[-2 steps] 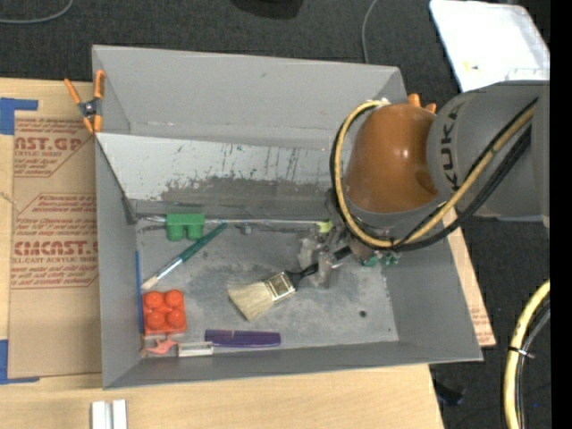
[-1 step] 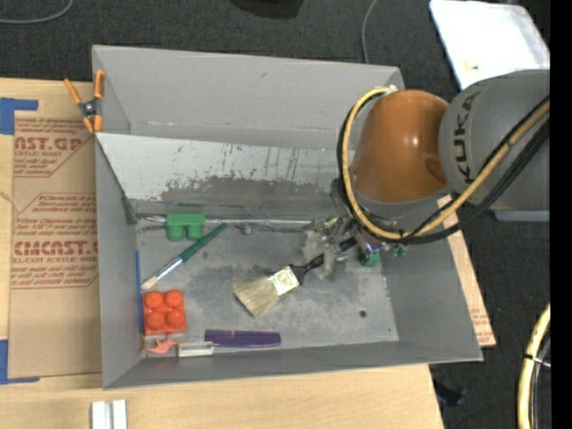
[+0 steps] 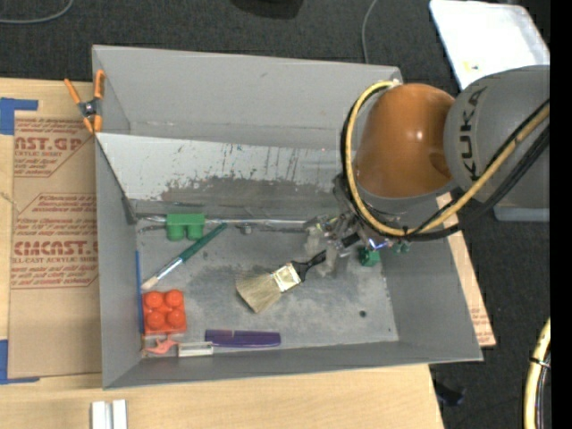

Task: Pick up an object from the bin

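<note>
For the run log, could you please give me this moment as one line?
gripper: low, at handle end of paintbrush | paintbrush: lying on bin floor, centre | grasp: cannot tell | nearby: green block

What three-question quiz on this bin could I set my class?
1. True or false: the gripper hangs over the red toy.
2. Which thing lies nearest the gripper? A red toy, B wide brush, C purple pen.
3. What colour is the block by the bin's back wall?
Key: 1 false; 2 B; 3 green.
</note>
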You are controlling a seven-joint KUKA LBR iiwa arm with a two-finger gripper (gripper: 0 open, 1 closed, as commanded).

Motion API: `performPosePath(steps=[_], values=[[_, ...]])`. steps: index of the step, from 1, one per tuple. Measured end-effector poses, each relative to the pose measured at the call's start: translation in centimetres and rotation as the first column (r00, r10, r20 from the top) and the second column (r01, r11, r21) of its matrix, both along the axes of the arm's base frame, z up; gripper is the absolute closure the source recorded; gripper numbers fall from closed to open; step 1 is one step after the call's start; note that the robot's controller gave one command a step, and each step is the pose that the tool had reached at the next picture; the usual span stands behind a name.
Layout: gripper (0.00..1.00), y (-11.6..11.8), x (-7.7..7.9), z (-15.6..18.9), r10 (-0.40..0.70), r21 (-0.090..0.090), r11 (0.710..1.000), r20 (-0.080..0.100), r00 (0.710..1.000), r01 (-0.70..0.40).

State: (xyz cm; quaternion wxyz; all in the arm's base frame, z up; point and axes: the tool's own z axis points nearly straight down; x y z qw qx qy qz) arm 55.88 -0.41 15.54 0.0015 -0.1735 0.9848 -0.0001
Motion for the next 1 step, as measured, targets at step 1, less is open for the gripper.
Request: performPosePath(steps=[1], values=[[1.0, 0.04, 0.02, 1.77, 0.0, 0.0, 1.0, 0.001, 1.0, 0.0]])
